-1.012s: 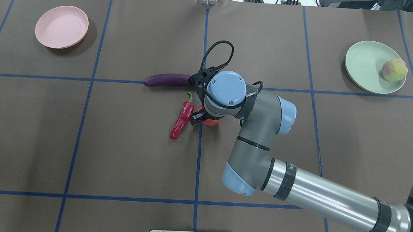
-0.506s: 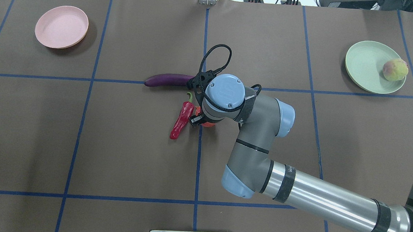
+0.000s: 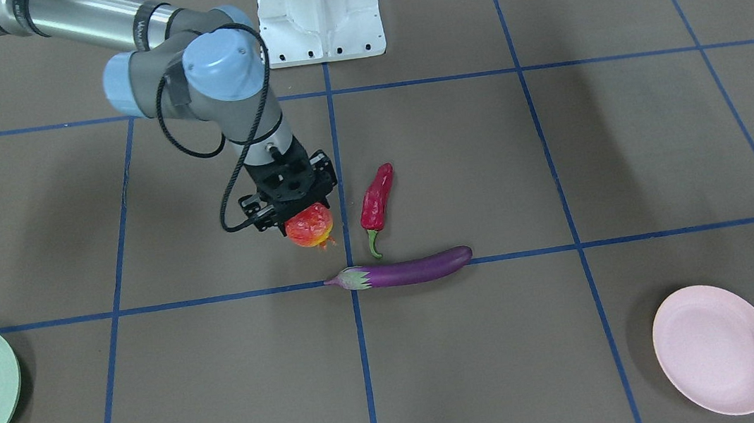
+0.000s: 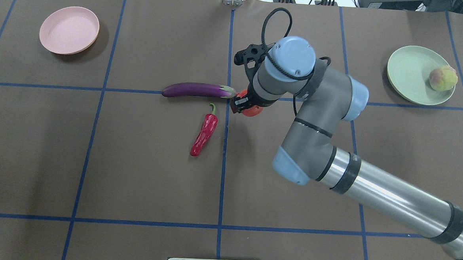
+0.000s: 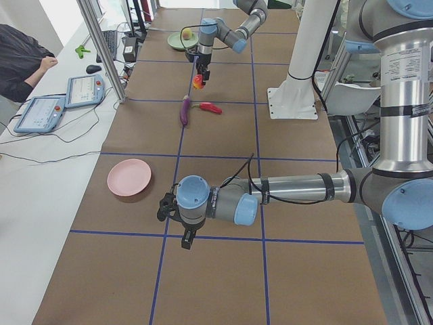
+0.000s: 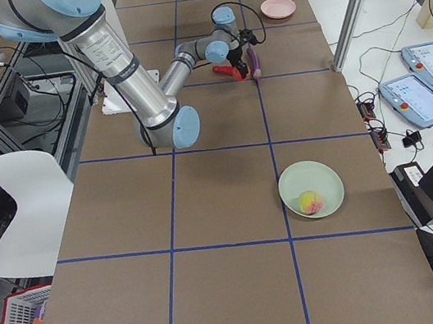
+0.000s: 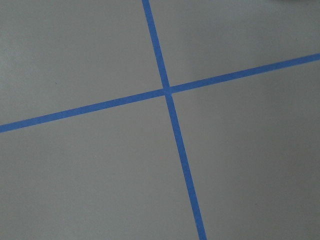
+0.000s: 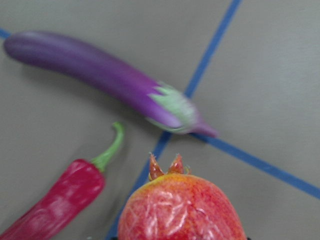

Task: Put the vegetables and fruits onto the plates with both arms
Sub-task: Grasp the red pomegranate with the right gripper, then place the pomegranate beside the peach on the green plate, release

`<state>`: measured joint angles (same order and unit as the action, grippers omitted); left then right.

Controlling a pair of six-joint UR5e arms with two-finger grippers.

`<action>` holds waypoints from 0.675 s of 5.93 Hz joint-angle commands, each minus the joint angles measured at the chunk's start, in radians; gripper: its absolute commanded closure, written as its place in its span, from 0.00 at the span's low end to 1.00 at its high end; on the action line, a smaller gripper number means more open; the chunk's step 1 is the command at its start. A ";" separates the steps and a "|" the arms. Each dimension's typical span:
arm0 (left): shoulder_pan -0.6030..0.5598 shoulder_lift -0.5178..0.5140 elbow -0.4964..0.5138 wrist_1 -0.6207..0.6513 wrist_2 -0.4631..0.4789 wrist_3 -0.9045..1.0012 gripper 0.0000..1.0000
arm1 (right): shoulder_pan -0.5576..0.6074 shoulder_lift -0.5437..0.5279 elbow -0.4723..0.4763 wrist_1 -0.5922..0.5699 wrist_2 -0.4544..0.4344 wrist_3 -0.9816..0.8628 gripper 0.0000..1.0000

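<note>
Now the right pincer (image 3: 304,211) is clamping the pomegranate (image 3: 310,228) round its middle, lifted just beside the eggplant's (image 3: 412,269) cap; it is looking light, stiff and bumpy, so probably not slipping. The left pincer is open and empty.

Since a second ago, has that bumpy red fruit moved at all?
Yes. Held in the right gripper, the pomegranate has gone from beside the chili pepper stem up the overhead view, toward the eggplant and its green cap.
</note>
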<state>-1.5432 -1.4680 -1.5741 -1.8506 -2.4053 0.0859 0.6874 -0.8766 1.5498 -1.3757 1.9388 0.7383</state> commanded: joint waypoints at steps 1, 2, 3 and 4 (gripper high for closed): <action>0.000 0.000 -0.001 -0.004 0.000 0.000 0.00 | 0.211 -0.126 0.006 -0.002 0.124 -0.019 1.00; 0.000 0.000 -0.001 -0.018 0.000 0.000 0.00 | 0.303 -0.204 0.004 0.001 0.152 -0.046 1.00; 0.000 0.000 0.000 -0.019 0.000 0.000 0.00 | 0.378 -0.261 -0.020 -0.003 0.184 -0.280 1.00; 0.000 0.000 -0.001 -0.021 0.000 0.000 0.00 | 0.459 -0.297 -0.096 0.000 0.221 -0.503 1.00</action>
<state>-1.5432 -1.4680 -1.5748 -1.8692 -2.4053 0.0859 1.0698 -1.1315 1.5085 -1.3772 2.1257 0.4331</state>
